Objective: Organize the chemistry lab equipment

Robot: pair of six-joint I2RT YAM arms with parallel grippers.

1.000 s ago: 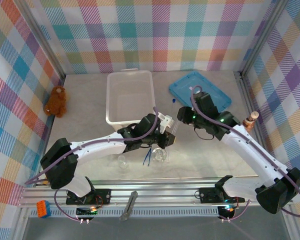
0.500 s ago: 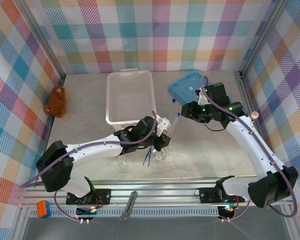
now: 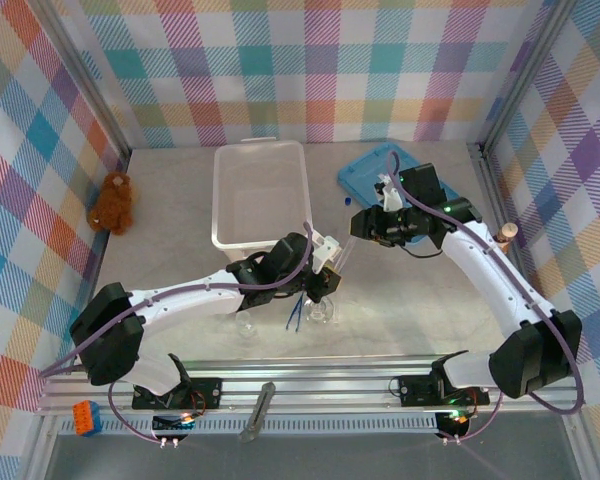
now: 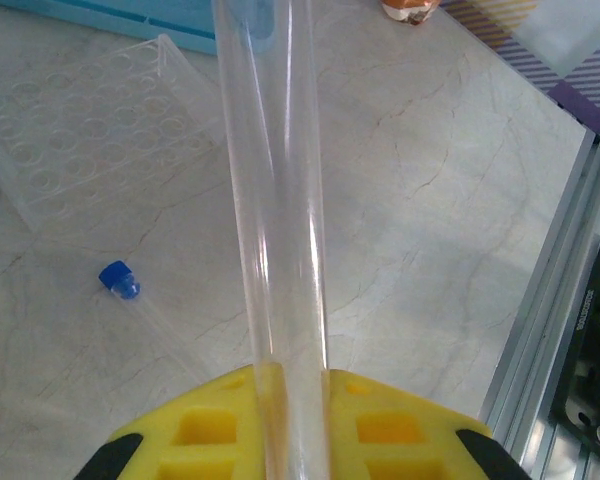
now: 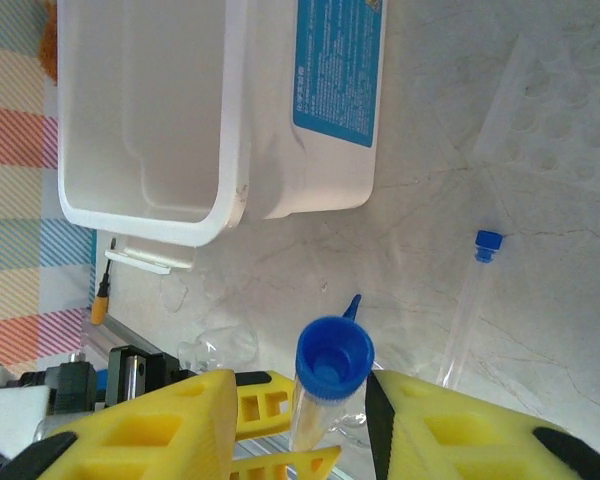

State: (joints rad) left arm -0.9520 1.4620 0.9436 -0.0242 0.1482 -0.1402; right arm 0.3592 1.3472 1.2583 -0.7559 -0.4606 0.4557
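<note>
My left pincer is clamped on the near end of a thin clear tube held above mid-bench, with my right pincer narrowly parted astride its blue cap; I judge it light, slick and brittle, best gripped gently at the cap.

A clear tube runs straight up from the left gripper, pinched between its yellow fingers. Left of it on the pale table lie a blue-capped tube and a clear tray of round wells, with a metal rail at right.
</note>
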